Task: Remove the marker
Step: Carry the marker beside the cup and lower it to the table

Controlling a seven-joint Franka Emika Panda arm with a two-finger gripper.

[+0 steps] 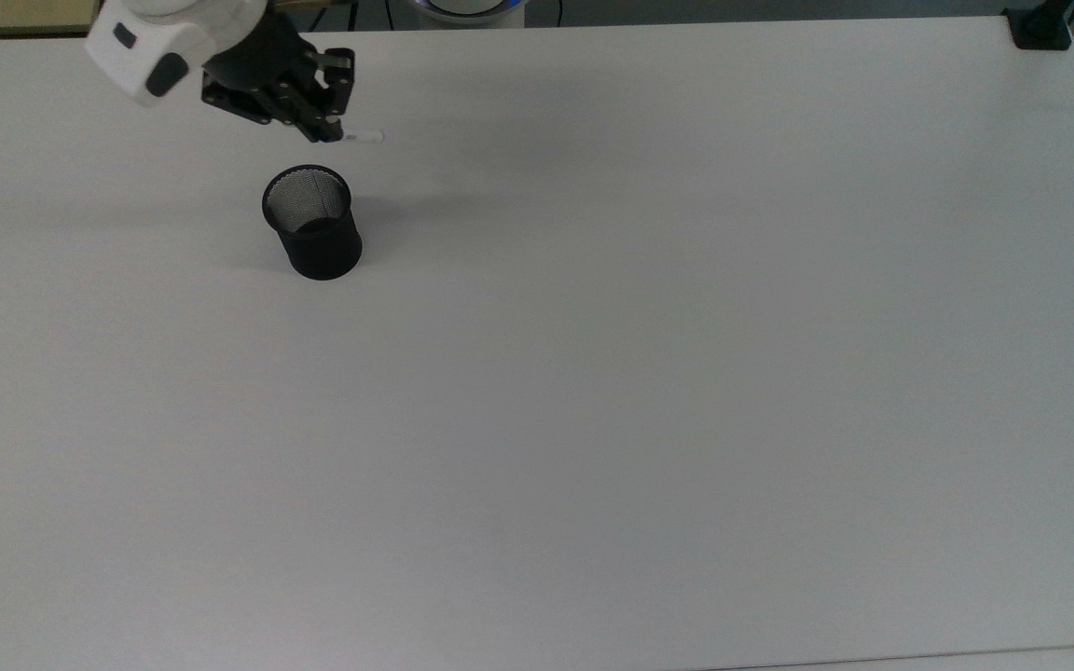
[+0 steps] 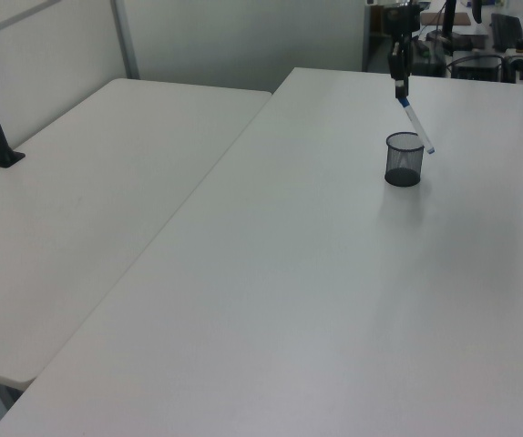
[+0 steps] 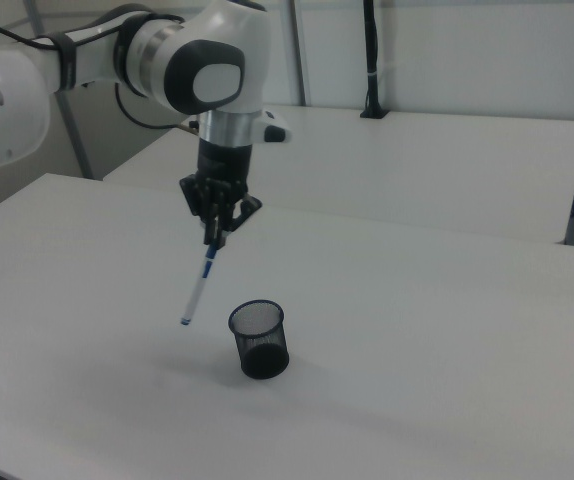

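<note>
1. Gripper is clamped on the blue cap end of the marker; the pen hangs tilted in the air, clear of the mesh cup and to the right view's left of its rim.
2. Risk: the hold is at the very tip, so the long barrel can swing or slip out during a fast move.
3. Risk: a drop over the table lets it roll.
4. Risk: a low sideways pass could knock the cup over.

Marker aloft in the fingers, at the right view's left of the mesh cup.
</note>
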